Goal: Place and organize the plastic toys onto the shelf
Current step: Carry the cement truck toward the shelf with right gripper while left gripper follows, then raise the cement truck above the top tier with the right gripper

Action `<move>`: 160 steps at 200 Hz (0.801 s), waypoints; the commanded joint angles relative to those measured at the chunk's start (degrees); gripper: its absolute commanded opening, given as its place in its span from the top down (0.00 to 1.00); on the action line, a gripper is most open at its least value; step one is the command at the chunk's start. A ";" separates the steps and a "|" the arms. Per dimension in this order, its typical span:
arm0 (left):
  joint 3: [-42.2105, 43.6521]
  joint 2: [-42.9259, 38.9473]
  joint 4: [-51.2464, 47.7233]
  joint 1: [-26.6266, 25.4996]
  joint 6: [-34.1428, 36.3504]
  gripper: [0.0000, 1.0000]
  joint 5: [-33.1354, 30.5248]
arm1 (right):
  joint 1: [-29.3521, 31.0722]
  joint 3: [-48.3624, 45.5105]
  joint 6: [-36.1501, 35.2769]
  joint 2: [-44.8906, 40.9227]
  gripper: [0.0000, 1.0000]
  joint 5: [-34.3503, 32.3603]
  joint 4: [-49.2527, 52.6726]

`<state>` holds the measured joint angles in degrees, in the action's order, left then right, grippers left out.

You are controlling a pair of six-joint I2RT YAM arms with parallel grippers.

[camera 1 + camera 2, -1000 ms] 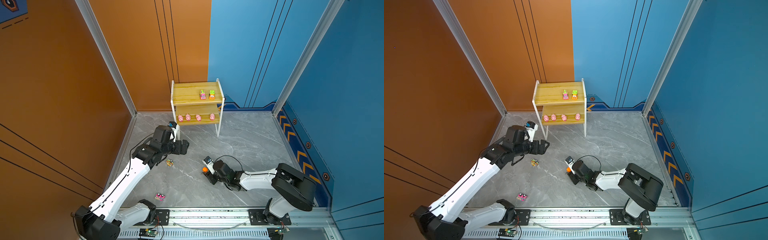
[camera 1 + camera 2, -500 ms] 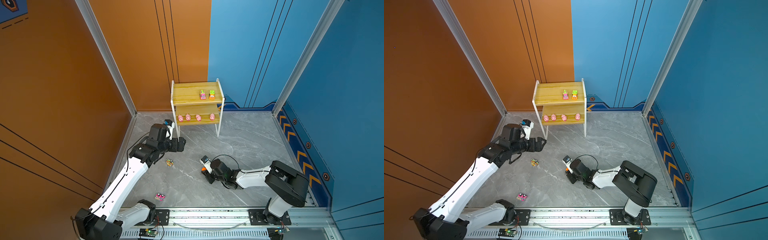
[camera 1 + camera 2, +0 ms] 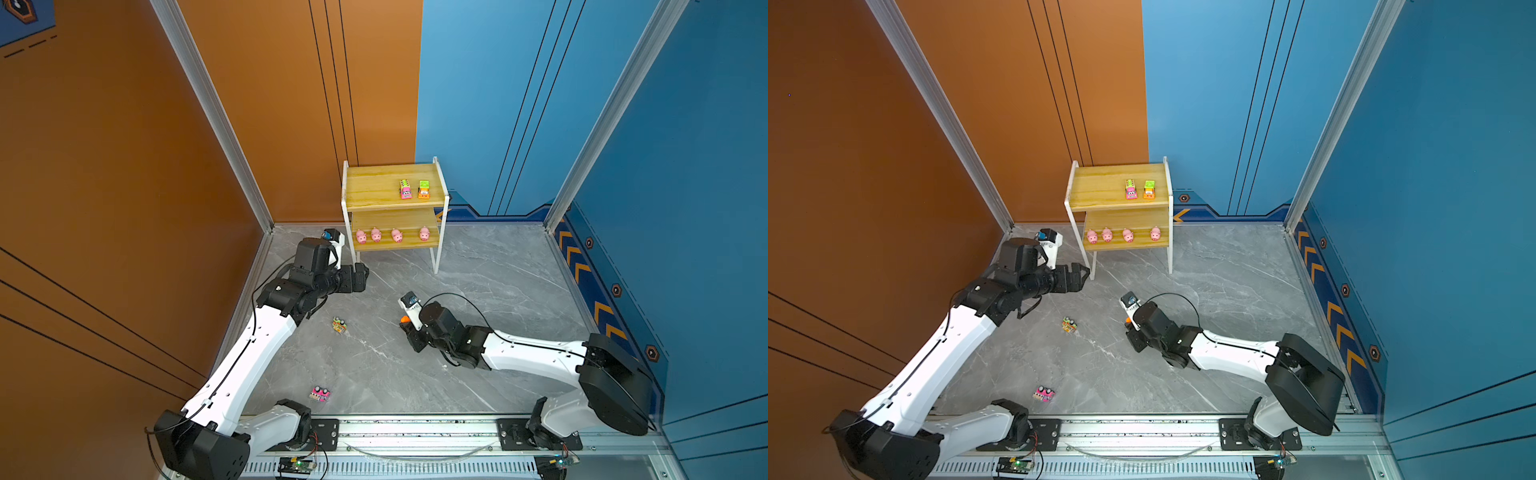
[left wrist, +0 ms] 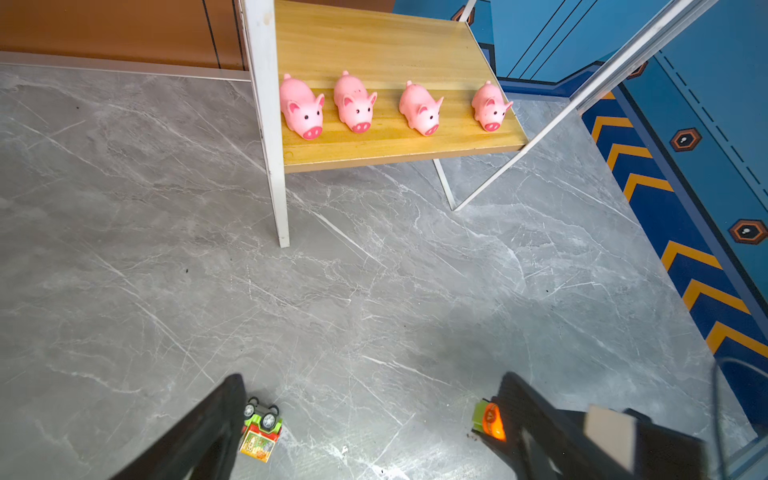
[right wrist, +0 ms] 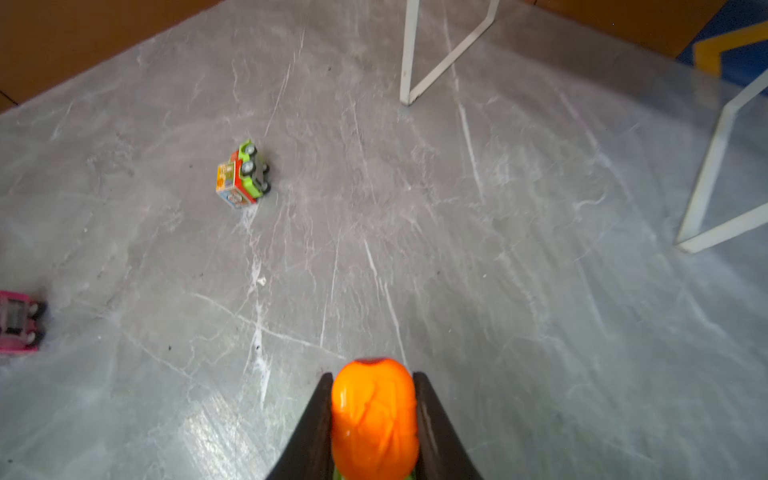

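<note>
My right gripper is low over the floor, shut on an orange toy vehicle. My left gripper hangs open and empty near the shelf's front left leg. The shelf stands at the back. Its top board carries a pink-fronted vehicle and an orange-and-green one. Several pink pigs line the lower board. A green-and-red truck lies on its side on the floor. A pink vehicle lies near the front rail.
Orange wall panels on the left and blue ones on the right enclose the grey marble floor. The shelf's white legs stand beyond my right gripper. The arms' metal base rail runs along the front edge.
My right gripper has closed on the orange vehicle and shifted slightly left. My left gripper, still open, has drawn back a little toward the shelf leg.
</note>
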<state>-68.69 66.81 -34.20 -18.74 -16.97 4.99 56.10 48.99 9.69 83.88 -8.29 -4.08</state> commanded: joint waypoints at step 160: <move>5.05 -5.13 9.73 3.48 3.20 0.05 6.28 | -5.88 99.53 -3.18 40.36 0.82 -27.21 43.56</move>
<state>-64.69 61.41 -27.07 -16.05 -13.30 7.64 51.40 144.64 8.25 121.97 -32.10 38.28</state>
